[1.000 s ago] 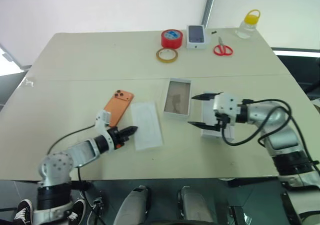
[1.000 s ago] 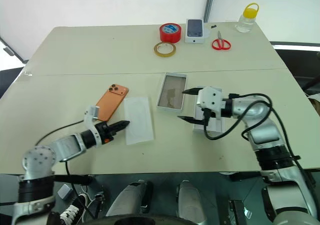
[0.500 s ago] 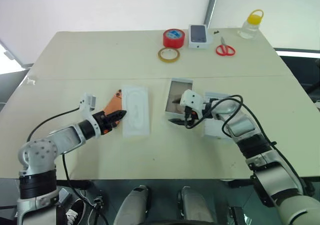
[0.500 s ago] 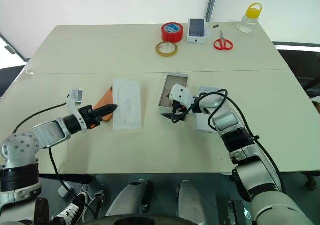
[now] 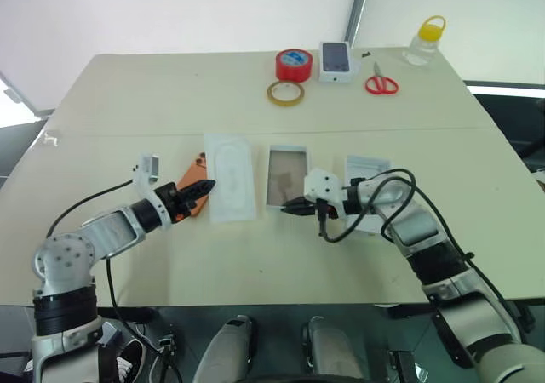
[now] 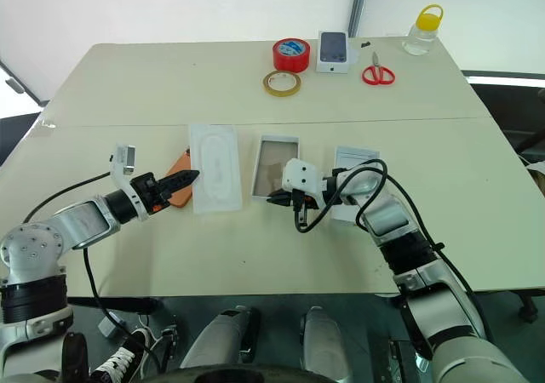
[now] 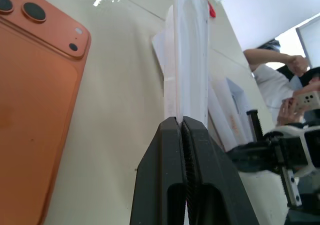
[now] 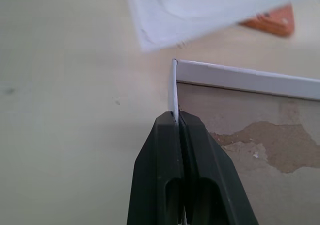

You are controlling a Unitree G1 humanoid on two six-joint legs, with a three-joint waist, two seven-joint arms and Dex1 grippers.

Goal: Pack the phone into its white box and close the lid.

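Phone [image 7: 35, 100] lies on the table [image 5: 255, 255] beside the left claw [image 7: 181, 127], which pinches the white insert's [image 5: 231, 177] edge; the right claw [image 8: 175, 119] pinches the white box's [image 5: 285, 175] wall.

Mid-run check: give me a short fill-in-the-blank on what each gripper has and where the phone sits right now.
1. The left gripper is shut on the flat white ____.
2. The right gripper pinches a wall of the white ____.
3. The phone lies on the ____, not in the white box.

Missing words: insert; box; table
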